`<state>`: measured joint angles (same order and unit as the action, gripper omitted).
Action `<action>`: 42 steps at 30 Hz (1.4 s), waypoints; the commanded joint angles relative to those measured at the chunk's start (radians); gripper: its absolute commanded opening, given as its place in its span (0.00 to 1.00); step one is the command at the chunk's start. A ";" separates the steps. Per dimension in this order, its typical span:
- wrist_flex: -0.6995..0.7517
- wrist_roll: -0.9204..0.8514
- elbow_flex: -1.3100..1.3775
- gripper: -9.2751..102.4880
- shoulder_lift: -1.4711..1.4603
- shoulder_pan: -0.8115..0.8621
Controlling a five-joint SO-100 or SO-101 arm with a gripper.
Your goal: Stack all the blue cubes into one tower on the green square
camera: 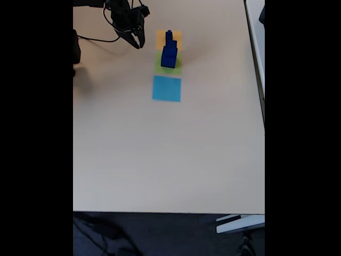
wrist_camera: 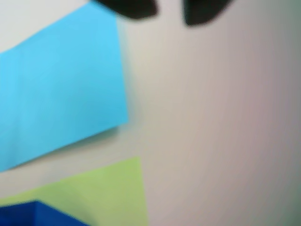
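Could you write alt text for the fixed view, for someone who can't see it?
A tower of blue cubes stands on a green square on a beige table, seen from above. An orange-yellow square lies beyond it, a light-blue square nearer. The black gripper hangs apart, left of the tower.

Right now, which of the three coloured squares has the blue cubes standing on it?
The green square, the middle one in the fixed view. The blue cubes stand stacked on it; the light-blue square is bare, and the orange-yellow square lies behind the tower.
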<state>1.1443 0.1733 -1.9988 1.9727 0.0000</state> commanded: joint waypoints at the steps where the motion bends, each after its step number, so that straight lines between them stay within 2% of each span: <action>1: 0.012 0.066 0.086 0.08 -0.002 -0.006; 10: 0.026 0.189 0.129 0.08 -0.020 0.011; 19: 0.058 0.589 0.130 0.08 -0.014 0.021; 32: 0.114 1.177 0.184 0.08 -0.051 -0.126; 42: 0.126 1.341 0.347 0.08 -0.190 -0.216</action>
<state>1.2671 1.4619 -1.7426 1.7963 -0.1917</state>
